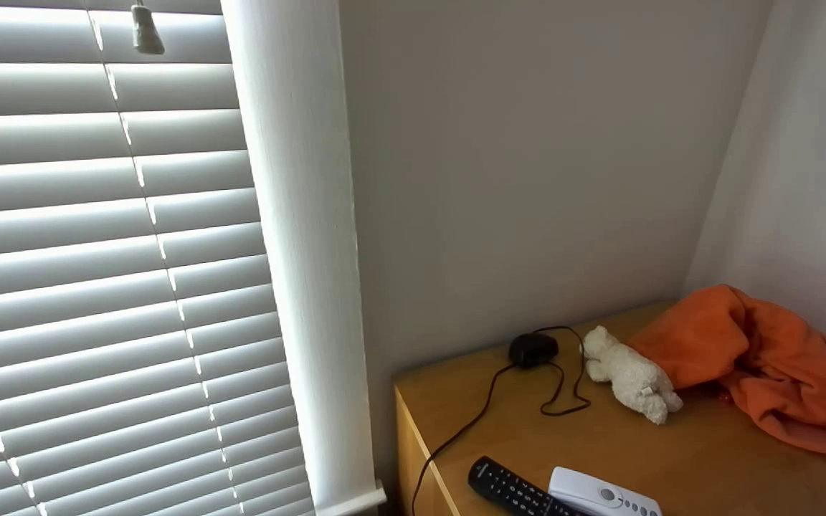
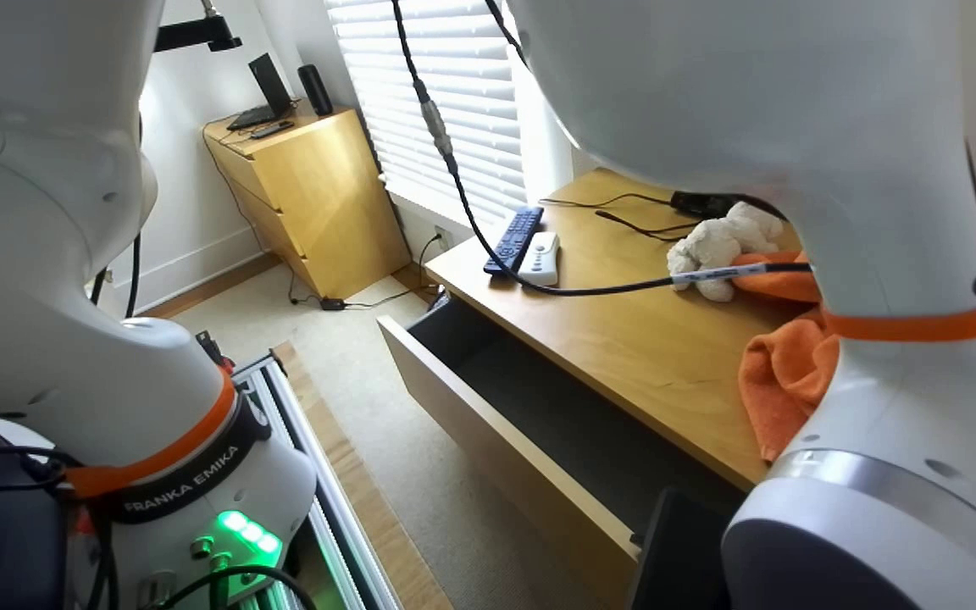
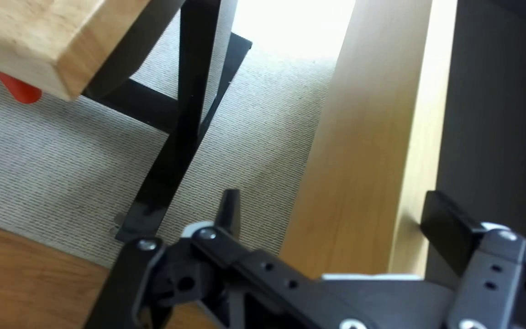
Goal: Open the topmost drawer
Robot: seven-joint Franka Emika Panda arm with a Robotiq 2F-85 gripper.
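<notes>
Probably stiff, the top drawer front [image 3: 363,169] suits an upper-edge hold; the Robotiq gripper [image 3: 334,201] straddles it, jaws apart.

Wrist view: end effector [image 3: 336,212] astride drawer front [image 3: 359,160], jaws set wide.
One finger [image 3: 230,212] over carpet [image 3: 267,137], apart from the front's outer face; other finger [image 3: 448,230] on the inner side, right by the pale top edge [image 3: 423,160], contact can't be told. Drawer interior [image 3: 496,114] dark grey, along picture right. Black metal frame [image 3: 193,68] stands on the carpet, upper left. Light-wood slab corner [image 3: 57,41] cuts in at top left, red piece [image 3: 21,89] partly showing below its edge. Brown wood surface [image 3: 25,274] at lower left.
</notes>
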